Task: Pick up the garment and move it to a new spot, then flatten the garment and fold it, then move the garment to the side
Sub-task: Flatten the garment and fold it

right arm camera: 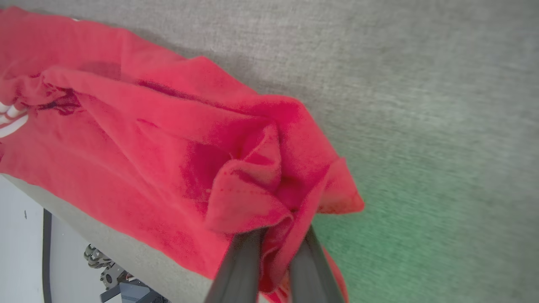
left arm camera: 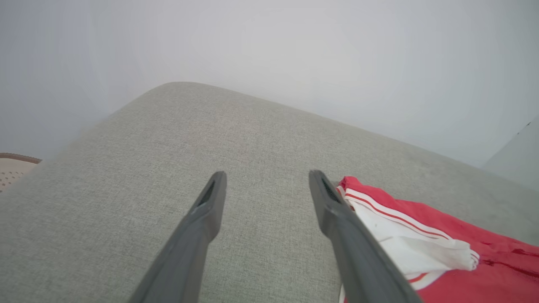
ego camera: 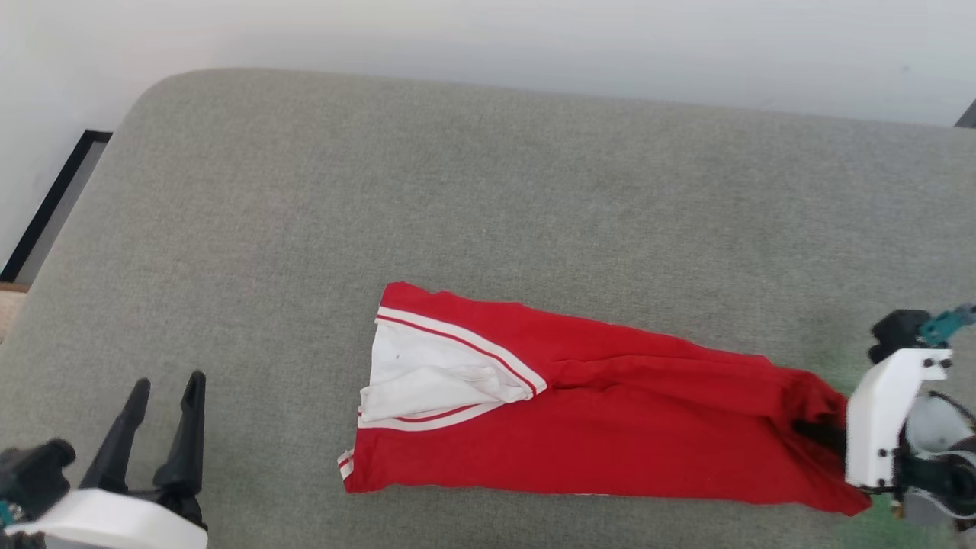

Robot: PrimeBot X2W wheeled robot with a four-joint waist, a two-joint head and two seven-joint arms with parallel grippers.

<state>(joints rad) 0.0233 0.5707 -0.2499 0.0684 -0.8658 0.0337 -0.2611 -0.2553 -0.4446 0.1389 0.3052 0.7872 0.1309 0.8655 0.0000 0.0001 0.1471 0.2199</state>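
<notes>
Lying folded lengthwise on grey padded surface (ego camera: 457,191): red garment (ego camera: 610,435), white sleeve (ego camera: 427,374) at 9 o'clock; right pincer (right arm camera: 276,237) clamped on its 3 o'clock end, left pincer (ego camera: 169,381) apart.

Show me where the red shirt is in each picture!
Head view: the red shirt lies from the lower middle to the lower right, its right end in the right gripper.
Left wrist view: bottom right corner, beside the open left gripper.
Right wrist view: left and middle, bunched in the right gripper at the bottom.
Shared landmark: the grey cushion under it.
</notes>
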